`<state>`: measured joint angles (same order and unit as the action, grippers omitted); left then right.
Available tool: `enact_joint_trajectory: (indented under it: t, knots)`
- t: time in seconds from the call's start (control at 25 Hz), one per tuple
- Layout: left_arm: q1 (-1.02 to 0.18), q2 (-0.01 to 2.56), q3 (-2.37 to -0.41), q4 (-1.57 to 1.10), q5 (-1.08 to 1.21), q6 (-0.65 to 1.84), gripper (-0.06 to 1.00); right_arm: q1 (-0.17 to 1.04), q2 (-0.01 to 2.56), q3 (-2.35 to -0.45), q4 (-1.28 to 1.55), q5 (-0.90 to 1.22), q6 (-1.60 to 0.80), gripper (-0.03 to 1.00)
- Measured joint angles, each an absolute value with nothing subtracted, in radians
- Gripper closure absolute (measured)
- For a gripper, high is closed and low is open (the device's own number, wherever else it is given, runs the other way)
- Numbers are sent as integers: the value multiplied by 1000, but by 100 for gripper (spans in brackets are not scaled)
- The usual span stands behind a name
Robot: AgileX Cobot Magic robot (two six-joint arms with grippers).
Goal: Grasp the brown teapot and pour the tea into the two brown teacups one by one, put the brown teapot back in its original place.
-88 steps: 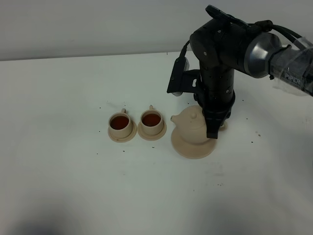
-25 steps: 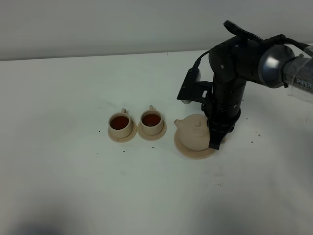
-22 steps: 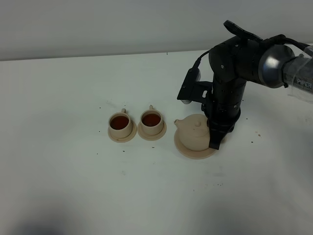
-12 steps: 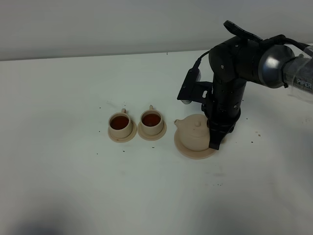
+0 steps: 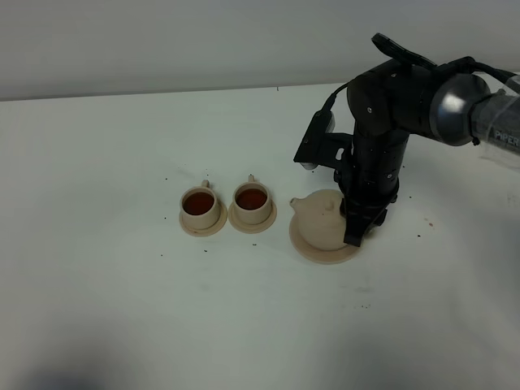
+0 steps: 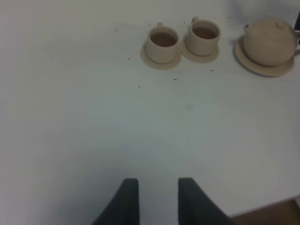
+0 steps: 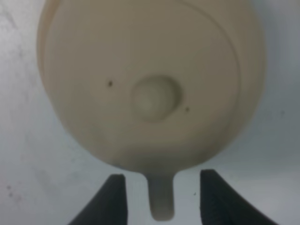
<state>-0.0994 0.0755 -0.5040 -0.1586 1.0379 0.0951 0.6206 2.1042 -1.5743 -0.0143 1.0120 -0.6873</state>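
The teapot (image 5: 325,219) is sitting upright on its wide saucer (image 5: 313,250) on the white desk (image 5: 122,309), with its spout pointing toward the two teacups. The right gripper (image 7: 161,197) is hanging directly over the handle side of the teapot, pointing down. In the right wrist view its two dark fingers (image 7: 112,197) are standing apart on either side of the teapot handle (image 7: 161,201), with a clear gap of desk showing between each finger and the handle, so the gripper is open and holding nothing. The knob of the lid (image 7: 155,97) is sitting in the middle of the pot from that view.

The two teacups are standing side by side just beside the teapot's saucer, each on its own small saucer. The left teacup (image 5: 199,207) and the right teacup (image 5: 253,201) are both holding reddish-brown tea (image 5: 197,203), filled near the rim. Their small saucers are almost touching each other.

The left gripper (image 6: 157,199) is staying out of the high camera's picture. In its wrist view its dark fingers are standing apart over bare desk, well apart from the cups and teapot, gripping nothing. Small dark specks (image 5: 364,307) are lying scattered on the desk around the set.
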Motion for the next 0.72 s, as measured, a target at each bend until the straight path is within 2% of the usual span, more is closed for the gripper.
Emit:
enact_joint_trajectory:
  t: [0.28,0.52,0.72]
  knots:
    - [-99,76,-504,-159,1038,95,71,621,1992,-1573,-78,975,-648,61]
    - [-99,76,-504,-159,1038,95,71,610,1823,-1573,-188,1066,-574,62]
    - [-99,76,-504,-159,1038,95,71,495,1632,-1529,-111,1117,-570,66]
